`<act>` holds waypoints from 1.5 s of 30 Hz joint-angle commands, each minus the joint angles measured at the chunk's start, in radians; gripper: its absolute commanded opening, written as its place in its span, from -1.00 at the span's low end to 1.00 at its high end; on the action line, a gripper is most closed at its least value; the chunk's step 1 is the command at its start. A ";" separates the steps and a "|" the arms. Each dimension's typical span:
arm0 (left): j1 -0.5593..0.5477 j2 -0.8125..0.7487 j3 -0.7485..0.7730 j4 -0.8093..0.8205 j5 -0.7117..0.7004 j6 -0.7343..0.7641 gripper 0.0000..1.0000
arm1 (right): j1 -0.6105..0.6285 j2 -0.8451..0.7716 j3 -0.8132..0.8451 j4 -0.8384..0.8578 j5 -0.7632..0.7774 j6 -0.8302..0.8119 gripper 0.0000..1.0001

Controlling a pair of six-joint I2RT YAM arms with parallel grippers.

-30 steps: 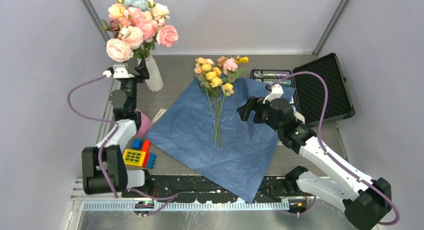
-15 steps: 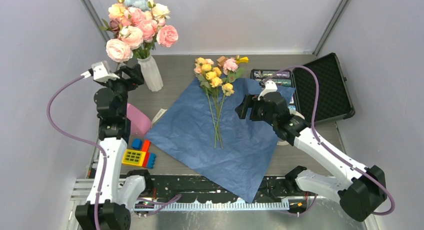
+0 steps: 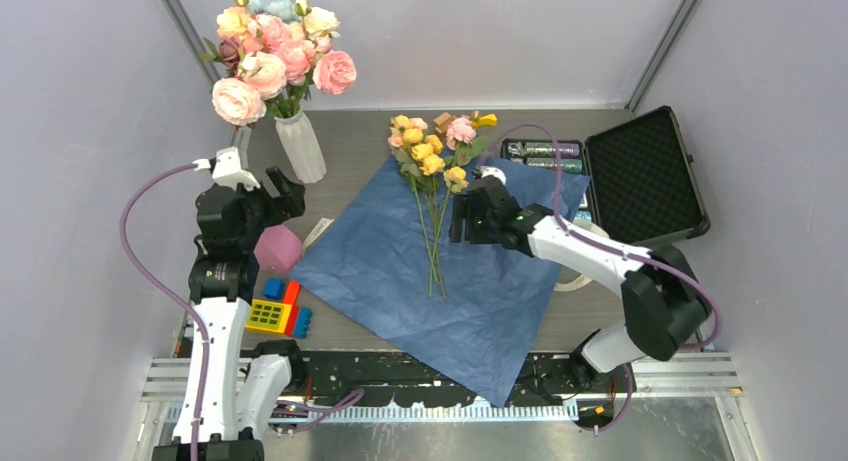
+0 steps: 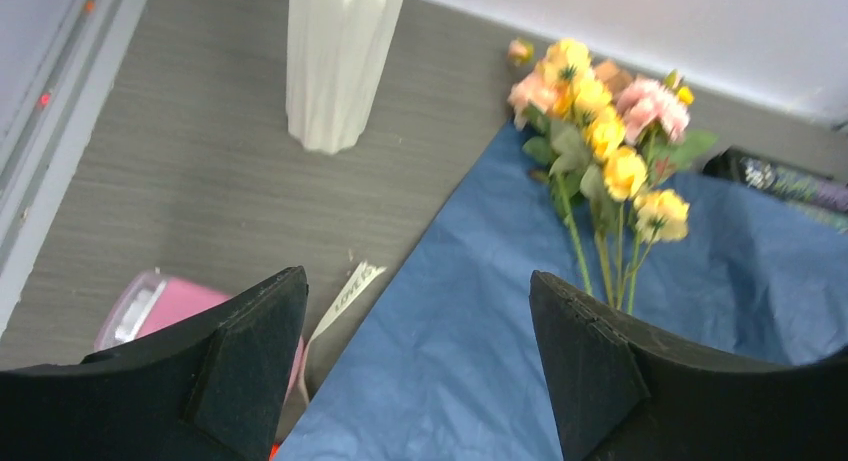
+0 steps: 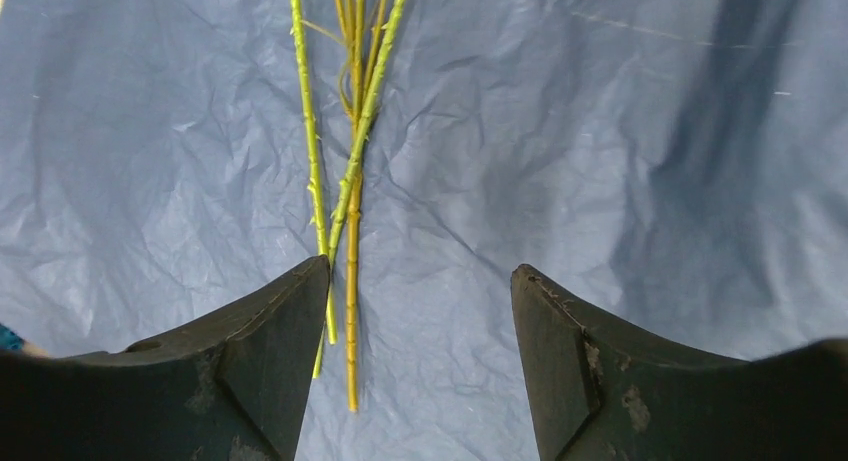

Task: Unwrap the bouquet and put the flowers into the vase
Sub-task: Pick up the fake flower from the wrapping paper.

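Two grippers, both with jaws spread and nothing held between them. My right gripper (image 3: 462,221) has slid left across the paper wrap (image 3: 400,271) since a moment ago. It now hangs just beside the flowers (image 3: 432,161), whose thin green stems (image 5: 350,181) run under the tip of one finger (image 5: 270,331) in the wrist view; I cannot tell whether it touches them. The flowers themselves have not moved: they lie flat on the dark blue sheet, heads toward the far edge of the table. My left gripper (image 3: 288,193) has pulled back from the vase (image 3: 302,146) and now sits nearer to me, over the pink block (image 3: 278,249). The vase stands upright at the far left where it was, with the bigger blooms (image 3: 275,56) in it, well apart from the flowers.
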State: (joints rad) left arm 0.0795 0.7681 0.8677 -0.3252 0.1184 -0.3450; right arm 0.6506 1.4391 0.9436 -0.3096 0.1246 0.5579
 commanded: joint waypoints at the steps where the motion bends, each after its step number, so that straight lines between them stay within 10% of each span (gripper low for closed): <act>1: -0.013 -0.030 -0.040 -0.058 0.016 0.093 0.68 | 0.067 0.099 0.108 0.003 0.077 0.038 0.43; 13: -0.066 -0.022 -0.047 -0.076 -0.012 0.156 0.70 | 0.209 0.442 0.396 -0.052 0.143 -0.039 0.19; 45: -0.113 -0.022 -0.042 -0.083 -0.025 0.166 0.70 | 0.093 0.822 0.854 -0.154 0.181 -0.218 -0.24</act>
State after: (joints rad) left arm -0.0273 0.7547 0.8124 -0.4194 0.0978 -0.1967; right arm 0.7547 2.2353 1.7351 -0.4610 0.3042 0.3660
